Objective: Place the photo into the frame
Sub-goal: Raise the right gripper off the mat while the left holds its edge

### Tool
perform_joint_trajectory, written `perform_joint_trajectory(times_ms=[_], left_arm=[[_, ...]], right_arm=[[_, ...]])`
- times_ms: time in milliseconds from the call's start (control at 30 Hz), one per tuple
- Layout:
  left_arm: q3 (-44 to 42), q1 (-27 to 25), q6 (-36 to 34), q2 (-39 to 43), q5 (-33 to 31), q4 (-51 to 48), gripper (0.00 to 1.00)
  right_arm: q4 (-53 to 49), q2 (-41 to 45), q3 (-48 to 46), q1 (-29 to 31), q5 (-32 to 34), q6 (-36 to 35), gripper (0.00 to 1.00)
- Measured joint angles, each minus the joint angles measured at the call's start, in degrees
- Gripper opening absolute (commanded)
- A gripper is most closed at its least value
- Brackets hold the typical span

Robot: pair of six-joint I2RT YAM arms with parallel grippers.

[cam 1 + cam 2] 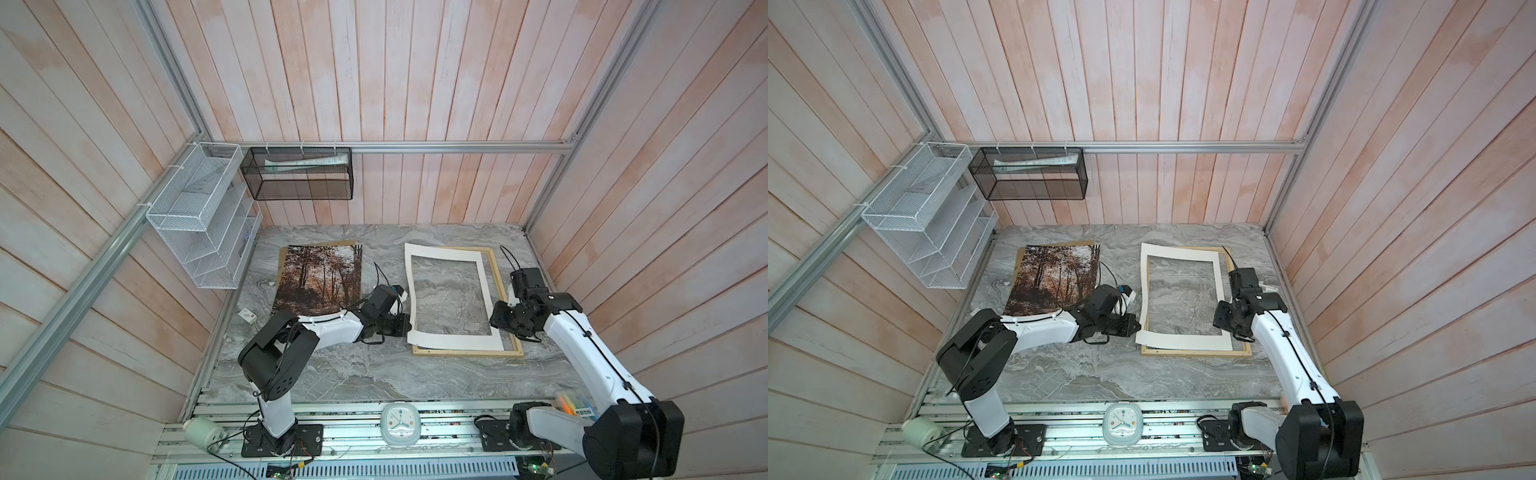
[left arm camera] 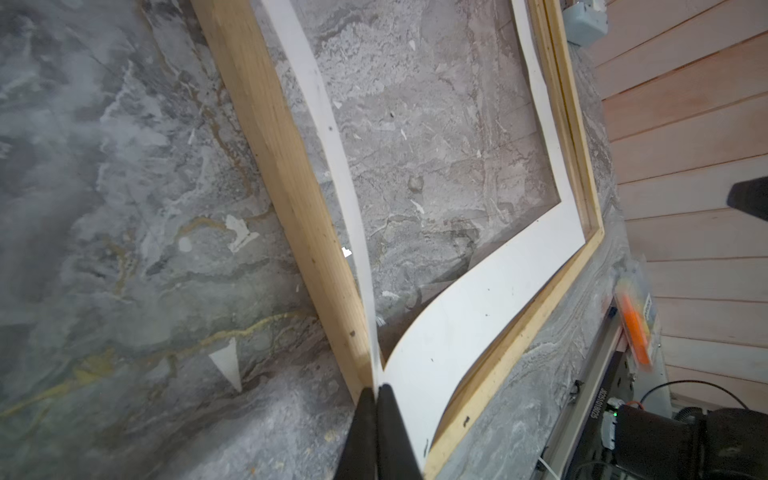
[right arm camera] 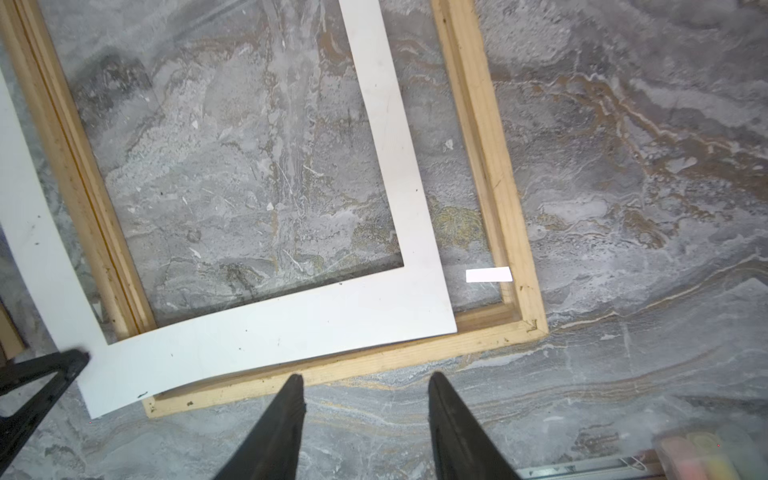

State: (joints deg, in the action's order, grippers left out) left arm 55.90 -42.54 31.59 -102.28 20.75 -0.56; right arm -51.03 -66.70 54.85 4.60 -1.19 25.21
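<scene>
One floppy photo (image 1: 322, 278) behind the left pincer (image 2: 377, 388), itself clamped on the white mat (image 2: 478, 316), likely wants an edge grip; the right pincer (image 3: 365, 376) stands apart.

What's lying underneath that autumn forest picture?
A brown board lies under the photo; only thin strips show past its far and left edges. The rest is covered, so anything else beneath is hidden.

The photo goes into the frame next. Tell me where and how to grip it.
Pinch the photo by its long edge nearest the frame, approaching from that side: the thin sheet lies flat on the brown backing board, but this edge seems to overhang it slightly.
</scene>
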Motion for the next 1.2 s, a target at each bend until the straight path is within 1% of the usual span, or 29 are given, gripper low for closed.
perform_joint_trajectory(times_ms=[267,400,700,967,1200], left_arm=[[0.0,-0.2,0.2,0.6,0.3,0.3,0.06],[0.0,-0.2,0.2,0.6,1.0,0.8,0.06],[0.0,-0.3,1.0,0.4,1.6,2.0,0.07],[0.5,-0.3,2.3,-1.0,2.0,3.1,0.07],[0.5,-0.8,4.6,-1.9,2.3,4.5,0.08]], right_arm=[[3.1,6.9,-1.2,-5.7,-0.7,0.2,0.55],[4.0,8.4,-1.3,-7.6,-2.1,0.2,0.55],[6.3,8.4,-2.2,-7.9,-5.1,0.3,0.55],[7.3,8.4,-3.0,-8.1,-6.0,0.3,0.55],[9.0,8.4,-5.7,-8.2,-6.8,0.3,0.55]])
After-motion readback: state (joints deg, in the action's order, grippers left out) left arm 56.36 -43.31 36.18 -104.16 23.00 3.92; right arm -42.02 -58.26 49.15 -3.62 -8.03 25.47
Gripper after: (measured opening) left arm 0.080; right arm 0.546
